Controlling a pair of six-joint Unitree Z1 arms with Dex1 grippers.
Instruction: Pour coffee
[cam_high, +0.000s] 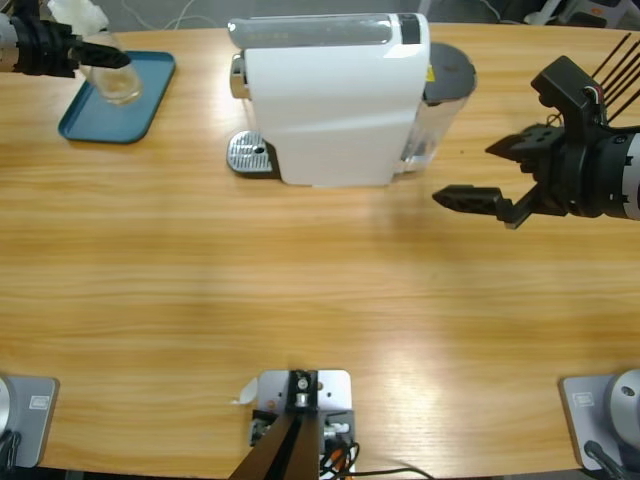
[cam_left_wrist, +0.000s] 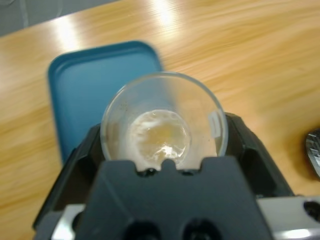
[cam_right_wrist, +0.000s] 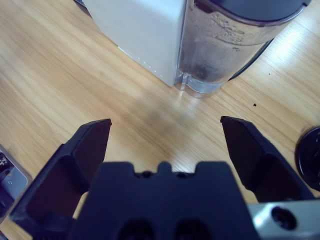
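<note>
Glass (cam_high: 118, 82) over tray (cam_high: 100, 125), left of machine (cam_high: 335, 100).

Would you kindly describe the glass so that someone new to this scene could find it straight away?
Start at the big white coffee machine at the table's far edge, then look left to the blue tray near the corner. The glass is above that tray, gripped in the left pincer. It is the only clear vessel there, with a little pale brown coffee at its bottom.

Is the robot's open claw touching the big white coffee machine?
Apart. The high view shows bare table between the right gripper and the coffee machine; the right wrist view shows its open jaws short of it.
</note>
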